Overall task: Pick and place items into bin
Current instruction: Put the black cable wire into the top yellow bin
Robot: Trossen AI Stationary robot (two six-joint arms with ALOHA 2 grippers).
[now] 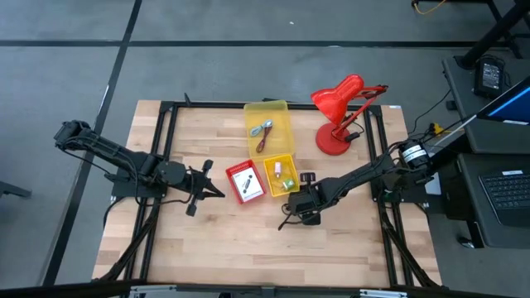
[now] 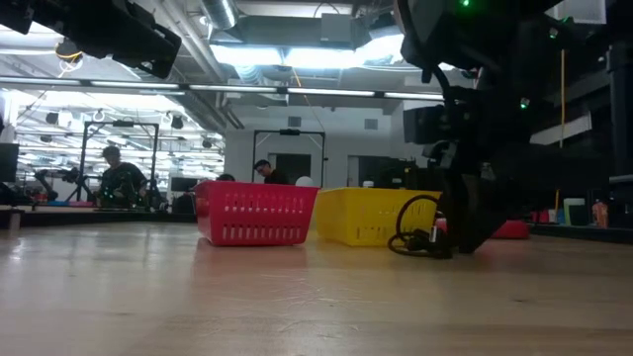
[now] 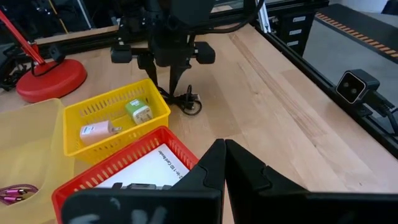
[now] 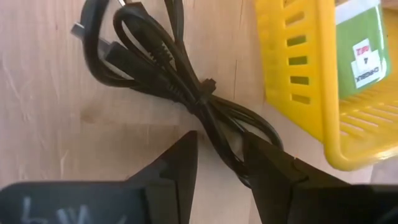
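On the near table, the right gripper (image 4: 219,163) straddles the black cable (image 4: 163,62) beside the small yellow basket (image 1: 281,175), fingers apart, not yet clamped. Left gripper (image 1: 212,192) waits clenched, empty. Baskets beyond already hold items; cable outstanding.

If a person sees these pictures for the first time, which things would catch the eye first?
Probably the red lamp at the table's far right corner, then the yellow basket and red basket side by side mid-table. Next, the right end effector is down over the black cable beside the yellow basket, fingers straddling it, while the shut left end effector waits left of the red basket.
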